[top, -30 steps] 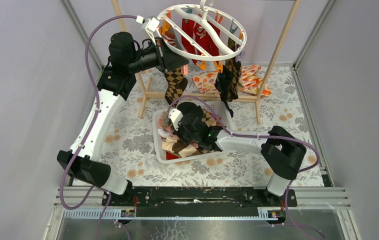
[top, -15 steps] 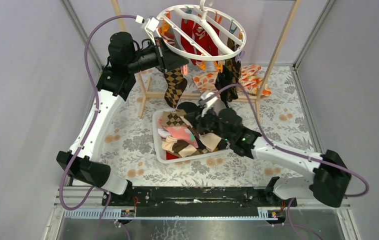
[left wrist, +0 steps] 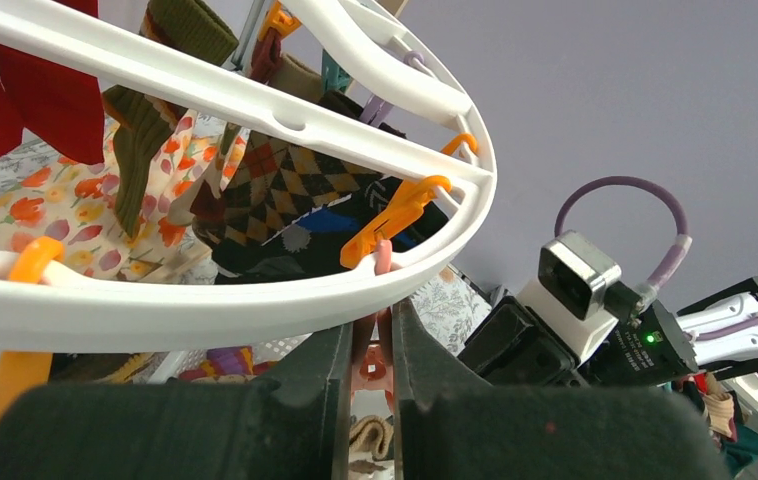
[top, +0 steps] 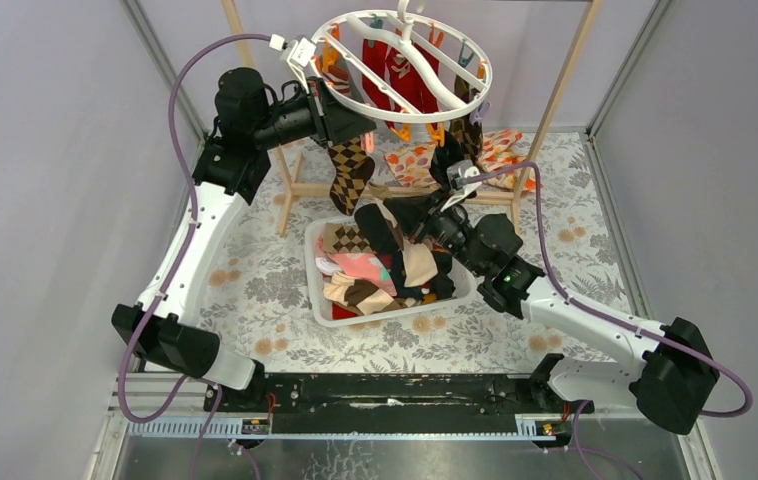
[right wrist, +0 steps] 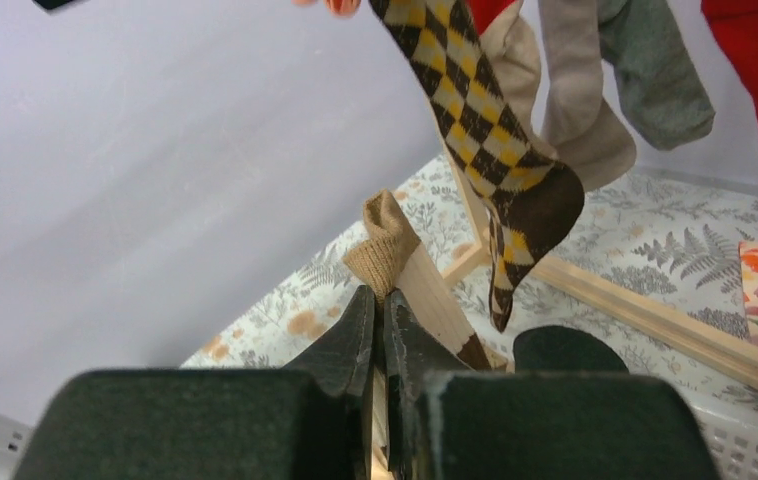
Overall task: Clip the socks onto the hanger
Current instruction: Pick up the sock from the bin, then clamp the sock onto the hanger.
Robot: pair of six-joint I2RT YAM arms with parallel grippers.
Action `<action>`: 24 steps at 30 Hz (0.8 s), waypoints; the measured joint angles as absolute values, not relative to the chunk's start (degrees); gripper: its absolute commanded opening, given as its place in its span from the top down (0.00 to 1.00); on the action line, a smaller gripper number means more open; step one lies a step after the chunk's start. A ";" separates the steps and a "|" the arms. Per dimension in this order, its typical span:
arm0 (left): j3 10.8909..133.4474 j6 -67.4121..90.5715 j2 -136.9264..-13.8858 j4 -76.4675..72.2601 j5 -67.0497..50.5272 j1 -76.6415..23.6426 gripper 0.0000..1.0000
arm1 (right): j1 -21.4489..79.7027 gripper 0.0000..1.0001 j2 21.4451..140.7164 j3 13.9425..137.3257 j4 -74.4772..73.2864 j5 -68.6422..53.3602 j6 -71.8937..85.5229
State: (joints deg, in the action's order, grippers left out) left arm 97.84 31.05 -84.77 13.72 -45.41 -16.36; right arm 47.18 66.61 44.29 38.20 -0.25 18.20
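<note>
Socks (top: 363,282) of soft fabric (pink patterned, argyle, beige) lie heaped in the shallow white plastic basket (top: 321,300) on the floral-printed table cover (top: 255,270), nearest my arm bases. Just above the far side of that heap, my right gripper (right wrist: 377,300) is clamped tight on the ribbed cuff of a beige sock (right wrist: 385,240). From overhead, the rest of that sock hangs down to the pile, dark in places. Higher up on the left, my left gripper (left wrist: 372,325) sits under the near rim of the round white plastic hanger (left wrist: 205,310). Its fingers (left wrist: 320,375) are drawn narrow, with a salmon-pink plastic clip (left wrist: 370,365) pinched between them. A brown-and-tan argyle sock (top: 352,172) dangles from the ring just beside that gripper, its toe near the basket's far rim. Red socks (top: 395,70) hang inside the ring, and a dark sock (top: 452,165) hangs at its right side — I can't make out its pattern from above. Orange clips (left wrist: 400,215) dangle off the rim. Farthest back stands the wooden rack frame (top: 558,90), with an orange-and-white floral cloth (top: 500,150) lying by its lower bar.
</note>
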 measured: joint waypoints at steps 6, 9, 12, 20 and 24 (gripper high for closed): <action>96.25 31.42 -84.44 11.99 -45.69 -16.32 0.99 | 47.18 1.00 68.42 46.52 41.82 3.51 19.62; 95.50 31.44 -84.27 11.46 -45.63 -16.32 1.00 | 47.18 1.00 69.67 48.38 42.46 4.86 19.88; 94.37 31.77 -83.79 10.46 -45.21 -16.32 1.00 | 47.16 1.00 70.32 49.39 43.29 7.03 20.05; 93.54 32.51 -83.48 9.65 -43.68 -16.34 1.00 | 47.18 1.00 72.88 51.05 45.06 10.66 20.21; 93.32 32.67 -83.46 9.63 -42.96 -16.34 1.00 | 47.18 1.00 73.97 51.70 45.56 10.66 20.21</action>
